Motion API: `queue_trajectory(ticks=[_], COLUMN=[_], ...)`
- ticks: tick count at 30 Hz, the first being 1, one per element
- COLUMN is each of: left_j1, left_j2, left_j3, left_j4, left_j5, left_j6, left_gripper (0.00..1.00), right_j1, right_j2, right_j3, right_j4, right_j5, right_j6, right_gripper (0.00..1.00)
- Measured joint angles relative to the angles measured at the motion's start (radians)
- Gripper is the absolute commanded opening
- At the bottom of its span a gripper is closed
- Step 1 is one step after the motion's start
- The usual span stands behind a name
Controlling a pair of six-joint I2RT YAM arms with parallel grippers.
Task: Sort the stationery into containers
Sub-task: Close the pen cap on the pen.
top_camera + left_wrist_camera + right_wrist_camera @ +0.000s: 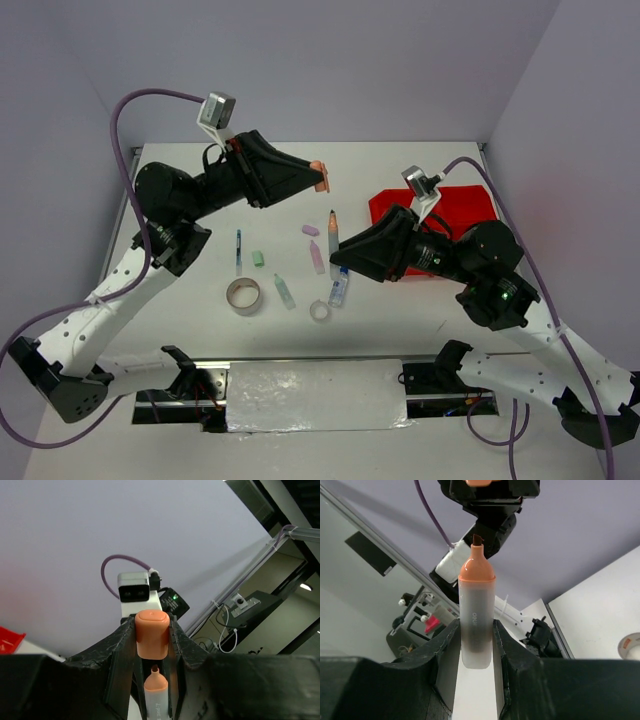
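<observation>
My left gripper (318,178) is shut on an orange marker cap (152,634), held in the air. My right gripper (335,243) is shut on the uncapped marker body (476,615), clear with an orange neck. Its tip points at the cap with a small gap between them. The red tray (455,208) lies behind the right arm. On the table lie a dark pen (238,250), green marker cap, purple marker cap, pink marker (317,257), green marker (285,291), beige tape roll (243,295), clear tape ring (320,311) and blue-capped bottle (339,289).
The loose items lie between the two arms in the table's middle. The right arm covers the tray's near left part. A metal plate (315,393) sits at the near edge between the arm bases. Walls close the table at the back and both sides.
</observation>
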Motion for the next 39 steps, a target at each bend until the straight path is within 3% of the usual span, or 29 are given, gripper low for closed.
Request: queue_trajectory(ticks=[6,19,39], left_j1=[-0.016,-0.044,-0.056], left_j2=[-0.029,-0.05,-0.086], left_j3=[-0.028,-0.042,-0.129], left_j4=[-0.062,-0.166,-0.171], left_j5=[0.0,-0.012,-0.017], left_j6=[0.03,0.077,0.089], left_gripper=[0.12,0.09,0.08], right_j1=[0.003,0.01,0.011], right_j2=[0.014,0.031,0.031], right_j3=[0.003,0.009,0.01], right_j4=[-0.044,-0.096,-0.103], right_j5=[0.004,0.005,-0.002], right_j6=[-0.037,-0.077,-0.087], right_gripper=[0.02,0.02,0.02])
